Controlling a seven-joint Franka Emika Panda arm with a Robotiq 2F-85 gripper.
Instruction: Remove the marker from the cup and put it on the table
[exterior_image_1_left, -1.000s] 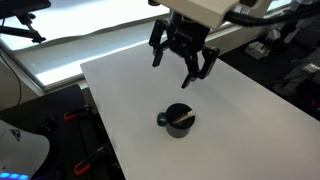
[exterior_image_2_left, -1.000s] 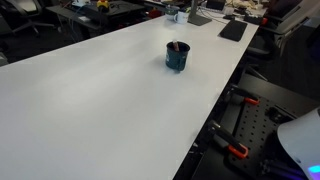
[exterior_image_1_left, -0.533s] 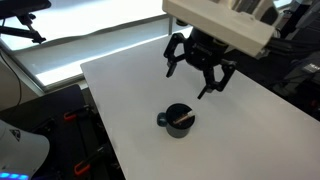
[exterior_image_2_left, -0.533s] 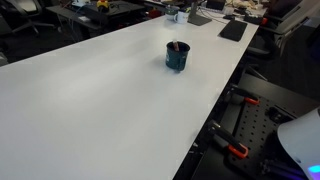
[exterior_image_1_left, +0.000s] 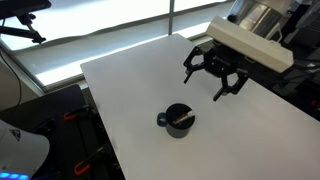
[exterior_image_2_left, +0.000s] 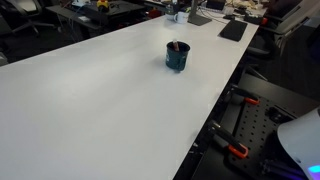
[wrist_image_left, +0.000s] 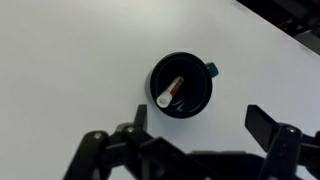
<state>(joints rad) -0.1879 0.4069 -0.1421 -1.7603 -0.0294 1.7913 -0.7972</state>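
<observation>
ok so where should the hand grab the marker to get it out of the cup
Probably the pale top end of the marker, coming straight down from above. It leans inside the cup with that end up near the rim and the rest below the walls, so the sides are blocked.

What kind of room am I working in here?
Probably a lab or office workspace: a big white table with the cup on it, cluttered desks behind, and black gear with orange parts beside the table.
</observation>
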